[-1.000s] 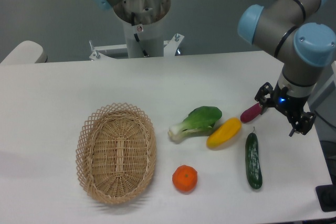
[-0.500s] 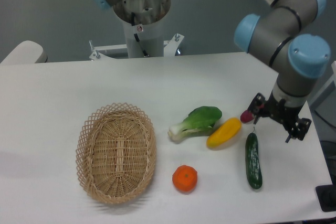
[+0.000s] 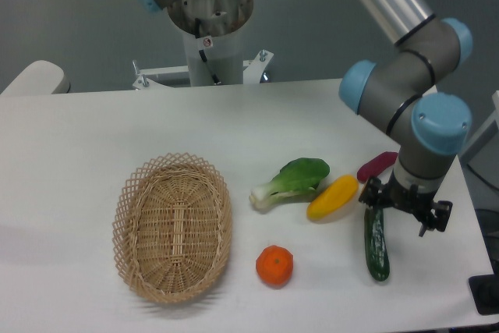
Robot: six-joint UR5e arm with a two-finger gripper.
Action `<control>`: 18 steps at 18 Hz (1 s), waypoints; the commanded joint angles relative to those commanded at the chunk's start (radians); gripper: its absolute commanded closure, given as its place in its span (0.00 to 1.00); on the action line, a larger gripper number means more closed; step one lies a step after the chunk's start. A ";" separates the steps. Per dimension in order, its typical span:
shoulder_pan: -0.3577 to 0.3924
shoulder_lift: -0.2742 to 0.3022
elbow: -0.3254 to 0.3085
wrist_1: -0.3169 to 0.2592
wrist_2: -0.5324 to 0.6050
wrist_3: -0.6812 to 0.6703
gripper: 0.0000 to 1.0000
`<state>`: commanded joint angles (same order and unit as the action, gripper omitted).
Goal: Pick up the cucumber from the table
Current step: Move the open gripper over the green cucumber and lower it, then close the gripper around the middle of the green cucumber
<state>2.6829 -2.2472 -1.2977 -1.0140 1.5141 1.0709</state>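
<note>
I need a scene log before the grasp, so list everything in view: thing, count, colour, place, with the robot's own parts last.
cucumber: one, dark green, right side of the table, lengthwise toward the front edge, upper end under the hand
yellow vegetable: one, yellow, just left of the cucumber
bok choy: one, green and white, centre, beside the yellow vegetable
orange: one, orange, front centre
purple vegetable: one, reddish purple, right, behind the hand
wicker basket: one, tan, left of centre, nothing visible inside
table: one, white
arm: one, grey with blue caps, upper right
hand: one, black, over the cucumber's upper end, fingers apart
</note>
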 joint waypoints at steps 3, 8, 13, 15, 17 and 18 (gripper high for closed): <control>-0.024 -0.020 -0.023 0.040 0.005 -0.046 0.00; -0.032 -0.034 -0.068 0.129 0.006 -0.095 0.00; -0.037 -0.052 -0.094 0.164 0.049 -0.131 0.00; -0.041 -0.060 -0.097 0.176 0.080 -0.132 0.00; -0.041 -0.060 -0.106 0.190 0.081 -0.132 0.00; -0.041 -0.060 -0.106 0.190 0.080 -0.131 0.00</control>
<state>2.6415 -2.3071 -1.4036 -0.8237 1.5938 0.9403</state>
